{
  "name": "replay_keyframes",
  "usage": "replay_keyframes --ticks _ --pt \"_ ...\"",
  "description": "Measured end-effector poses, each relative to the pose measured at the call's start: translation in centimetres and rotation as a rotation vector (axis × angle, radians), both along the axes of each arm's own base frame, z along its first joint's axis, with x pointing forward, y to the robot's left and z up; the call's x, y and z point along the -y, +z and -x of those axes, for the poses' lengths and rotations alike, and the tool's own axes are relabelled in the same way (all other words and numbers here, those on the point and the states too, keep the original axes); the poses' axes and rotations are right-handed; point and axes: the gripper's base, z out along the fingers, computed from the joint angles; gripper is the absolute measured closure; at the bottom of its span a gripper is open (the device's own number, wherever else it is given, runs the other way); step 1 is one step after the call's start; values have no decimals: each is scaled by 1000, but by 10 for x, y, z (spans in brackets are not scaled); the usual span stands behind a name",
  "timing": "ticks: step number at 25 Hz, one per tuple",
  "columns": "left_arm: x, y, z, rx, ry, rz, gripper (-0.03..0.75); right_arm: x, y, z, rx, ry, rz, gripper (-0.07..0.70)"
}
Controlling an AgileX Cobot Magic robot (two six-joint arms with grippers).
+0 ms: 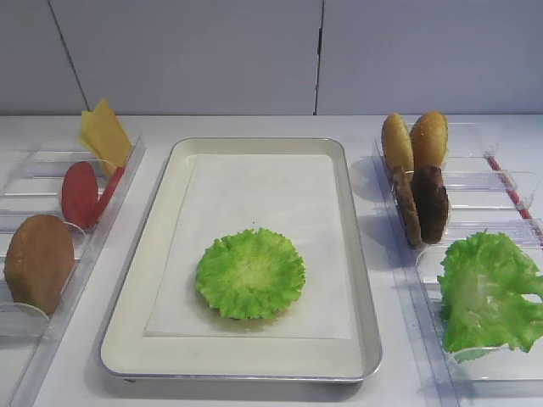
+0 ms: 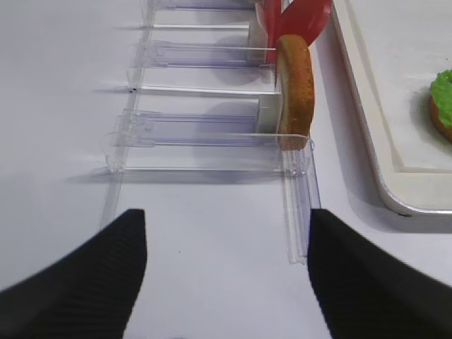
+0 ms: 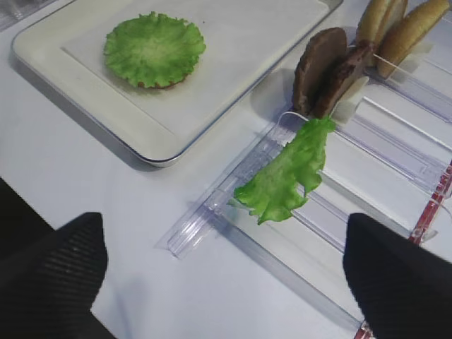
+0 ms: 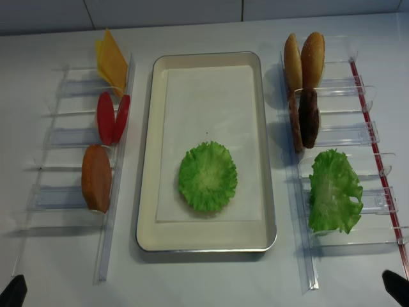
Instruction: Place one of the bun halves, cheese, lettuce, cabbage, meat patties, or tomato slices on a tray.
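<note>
The ruffled round lettuce (image 1: 250, 273) (image 4: 208, 177) (image 3: 154, 49) lies on the paper liner of the cream tray (image 1: 153, 254) (image 4: 151, 160), with a brown edge showing under it. Both grippers hang low near the table's front edge, away from the food. My left gripper (image 2: 224, 268) is open over bare table in front of the left holders, nothing between its fingers. My right gripper (image 3: 222, 268) is open too, before the right holders. Upright in the holders stand the cabbage leaf (image 1: 488, 292), meat patties (image 1: 422, 203), bun halves (image 1: 414, 140), another bun half (image 1: 38, 261), tomato slices (image 1: 85, 193) and cheese (image 1: 106, 131).
Narrow clear plastic holders (image 4: 339, 137) run in rows along both sides of the tray; those on the left (image 2: 198, 131) reach close to my left gripper. A red strip (image 4: 374, 153) borders the right holders. A grey wall stands behind the table.
</note>
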Motion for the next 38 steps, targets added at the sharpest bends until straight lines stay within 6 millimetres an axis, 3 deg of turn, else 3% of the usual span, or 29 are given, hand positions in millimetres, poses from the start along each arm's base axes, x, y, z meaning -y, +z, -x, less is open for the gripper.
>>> replay_keyframes --ticks 7,12,18,28,38 --pt "0 0 0 0 0 0 245 18 -17 20 64 -36 -70 -41" --pt "0 0 0 0 0 0 245 16 -38 18 -2 -51 -42 -41" --pt "0 0 0 2 0 0 245 18 -42 22 20 -46 -68 -41" --pt "0 0 0 2 1 -2 245 14 -42 27 80 -525 -63 -41" --pt "0 0 0 2 1 -2 245 10 -42 27 87 -682 -58 -41"
